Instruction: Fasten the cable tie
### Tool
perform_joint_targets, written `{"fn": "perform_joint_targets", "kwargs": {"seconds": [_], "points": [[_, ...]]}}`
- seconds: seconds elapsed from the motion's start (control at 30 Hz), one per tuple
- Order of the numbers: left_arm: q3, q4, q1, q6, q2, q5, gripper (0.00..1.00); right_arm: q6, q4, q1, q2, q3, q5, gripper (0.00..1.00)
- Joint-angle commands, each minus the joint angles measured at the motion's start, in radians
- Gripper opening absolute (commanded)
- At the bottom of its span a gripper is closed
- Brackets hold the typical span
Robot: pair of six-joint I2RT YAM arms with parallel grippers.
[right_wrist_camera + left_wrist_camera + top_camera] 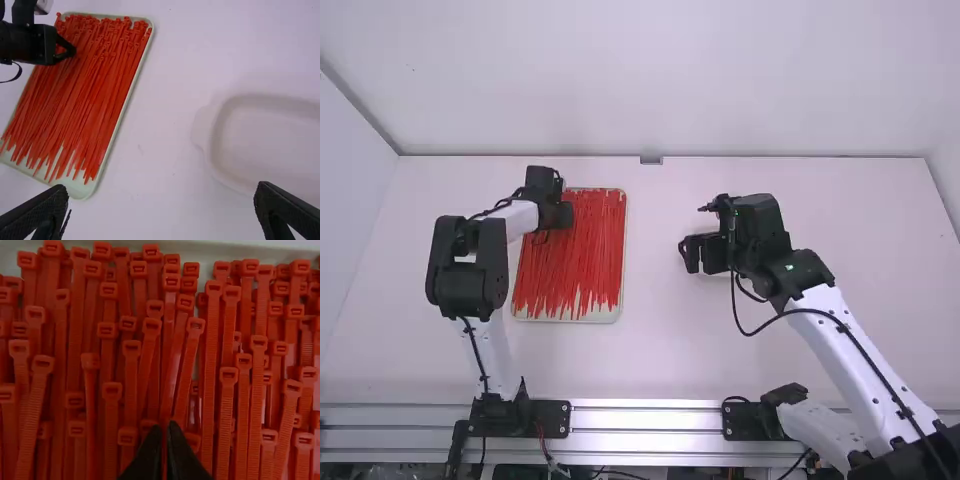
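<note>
Left wrist view: L gripper (165, 426) fingers closed tip to tip among heads of red plastic cable ties (215, 365) piled on pale flat tray (86, 191), grip on one unclear; R gripper (161, 192) wide open, empty; pick step, so next prob. lift one tie clear w/o neighbours.

Orange-red cable ties (220, 365), pale green tray (81, 193), white table (800, 190), milky white container (270, 140)
</note>
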Motion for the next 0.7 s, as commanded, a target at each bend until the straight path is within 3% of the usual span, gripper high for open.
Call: {"fn": "perform_joint_targets", "kwargs": {"seconds": [0.0, 0.23, 0.3, 0.37, 0.43, 0.67], "points": [[0.050, -0.023, 0.001, -0.005, 0.007, -0.009, 0.04, 0.007, 0.007, 0.002, 0.008, 0.037, -0.005, 0.99], [0.148, -0.116, 0.001, 0.000, 0.007, -0.010, 0.03, 0.021, 0.007, 0.002, 0.008, 0.037, -0.004, 0.99], [0.161, -0.125, 0.002, 0.005, 0.007, -0.009, 0.07, 0.020, 0.006, 0.002, 0.008, 0.037, -0.005, 0.99], [0.170, -0.134, 0.001, 0.003, 0.007, -0.004, 0.21, 0.021, 0.006, 0.002, 0.008, 0.037, -0.005, 0.99], [0.166, -0.129, 0.002, 0.006, 0.007, -0.005, 0.26, 0.021, 0.006, 0.002, 0.008, 0.037, -0.005, 0.99], [0.103, -0.052, 0.002, 0.014, 0.008, 0.014, 0.30, 0.021, 0.006, 0.002, 0.008, 0.037, -0.004, 0.99]]}}
